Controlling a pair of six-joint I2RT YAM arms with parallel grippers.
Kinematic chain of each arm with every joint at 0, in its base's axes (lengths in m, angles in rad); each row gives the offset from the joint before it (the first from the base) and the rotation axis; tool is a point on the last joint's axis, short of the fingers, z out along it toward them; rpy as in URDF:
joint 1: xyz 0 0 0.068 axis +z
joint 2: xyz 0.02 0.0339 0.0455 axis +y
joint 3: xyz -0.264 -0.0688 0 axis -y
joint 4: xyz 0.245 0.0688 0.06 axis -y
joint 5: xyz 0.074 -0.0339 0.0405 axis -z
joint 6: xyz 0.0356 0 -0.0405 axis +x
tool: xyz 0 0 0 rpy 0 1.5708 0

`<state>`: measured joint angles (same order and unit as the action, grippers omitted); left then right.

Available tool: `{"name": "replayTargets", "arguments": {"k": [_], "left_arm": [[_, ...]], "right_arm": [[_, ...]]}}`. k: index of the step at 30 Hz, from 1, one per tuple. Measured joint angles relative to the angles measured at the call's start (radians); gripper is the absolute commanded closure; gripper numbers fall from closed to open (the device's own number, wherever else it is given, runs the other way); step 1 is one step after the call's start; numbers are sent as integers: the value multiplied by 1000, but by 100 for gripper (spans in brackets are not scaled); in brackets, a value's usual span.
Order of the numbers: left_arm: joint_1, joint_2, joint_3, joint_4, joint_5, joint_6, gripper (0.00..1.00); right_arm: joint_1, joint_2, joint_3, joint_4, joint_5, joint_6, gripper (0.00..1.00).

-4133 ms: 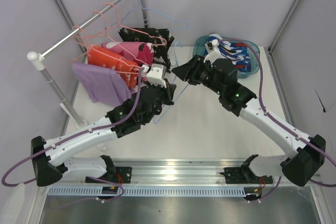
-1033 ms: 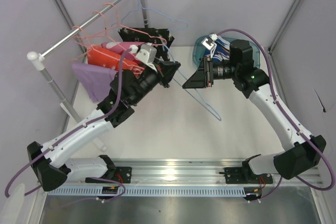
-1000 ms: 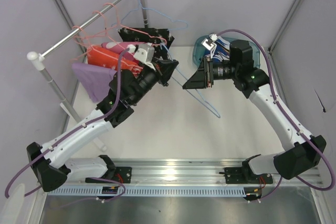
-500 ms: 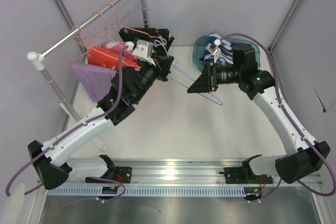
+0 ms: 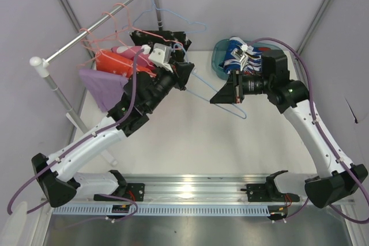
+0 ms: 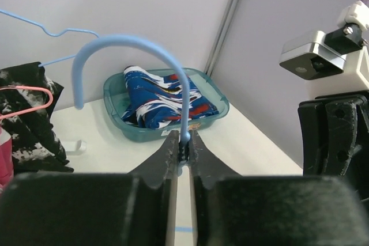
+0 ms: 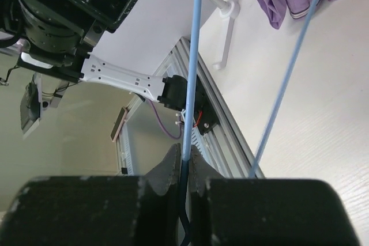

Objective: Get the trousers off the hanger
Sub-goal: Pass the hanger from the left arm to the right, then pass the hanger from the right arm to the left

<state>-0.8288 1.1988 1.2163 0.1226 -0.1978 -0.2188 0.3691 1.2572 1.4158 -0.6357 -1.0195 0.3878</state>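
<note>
An empty blue wire hanger [image 5: 241, 113] is held over the table between both grippers. My left gripper [image 5: 189, 73] is shut on the hanger's neck just below the hook [image 6: 127, 43], as the left wrist view [image 6: 183, 142] shows. My right gripper [image 5: 214, 98] is shut on one of its wire arms [image 7: 194, 56]. The blue-white-red trousers [image 5: 241, 56] lie in a teal basin [image 5: 219, 64]. The lavender [image 5: 102, 89], orange [image 5: 112, 61], pink-magenta [image 5: 131, 53] and black speckled [image 5: 157, 38] trousers hang on hangers at the rack.
The rack's rail [image 5: 92, 24] runs along the back left on white posts, with pink hangers [image 5: 109, 18] and another blue hanger [image 5: 173, 18] on it. The rack's foot [image 7: 230, 8] stands at the left. Grey walls enclose the table.
The left gripper has risen and moved a little toward the back. The right gripper has drawn away from the left one, nearer the basin. Both are now shut; the right one was part open before.
</note>
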Motion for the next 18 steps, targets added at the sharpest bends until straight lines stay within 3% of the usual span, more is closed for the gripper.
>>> {"name": "replayTargets", "arguments": {"k": [6,9,18], "left_arm": [[1,-4,12,-23,14,-99,37],[-3,-19,12,-73,6,-202,24],[-85,-58,7,-113,-47,-537,28]], "right_arm": [[-3,-48,-67,105,37,70,100],[-3,-61,-102,163,65,114,100],[42,-61,-109,253,127,145,100]]}}
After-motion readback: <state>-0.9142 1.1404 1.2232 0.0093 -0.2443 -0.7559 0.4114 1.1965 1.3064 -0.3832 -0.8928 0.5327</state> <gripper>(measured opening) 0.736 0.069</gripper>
